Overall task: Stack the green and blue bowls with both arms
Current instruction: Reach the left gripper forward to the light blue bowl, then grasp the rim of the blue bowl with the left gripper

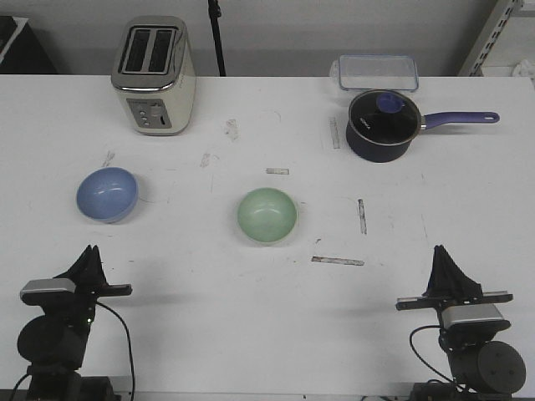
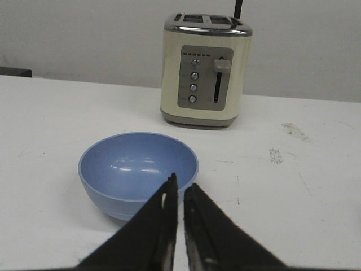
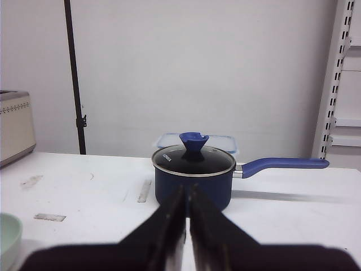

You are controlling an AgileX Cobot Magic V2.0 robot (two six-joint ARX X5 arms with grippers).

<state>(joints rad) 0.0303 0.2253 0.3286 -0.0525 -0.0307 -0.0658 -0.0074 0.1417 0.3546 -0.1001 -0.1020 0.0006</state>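
Note:
The blue bowl (image 1: pixel 107 194) sits upright on the white table at the left. The green bowl (image 1: pixel 267 215) sits upright near the table's middle, apart from the blue one. My left gripper (image 1: pixel 90 251) moves near the front left edge, shut and empty, with the blue bowl (image 2: pixel 138 172) just ahead of its tips (image 2: pixel 180 182). My right gripper (image 1: pixel 440 251) rests near the front right edge, shut and empty. In the right wrist view its tips (image 3: pixel 186 189) point at the saucepan, and only a sliver of the green bowl (image 3: pixel 8 240) shows at the edge.
A cream toaster (image 1: pixel 154 75) stands at the back left. A dark lidded saucepan (image 1: pixel 384 125) with a purple handle stands at the back right, a clear plastic container (image 1: pixel 378 72) behind it. Short tape strips (image 1: pixel 338 261) lie on the table.

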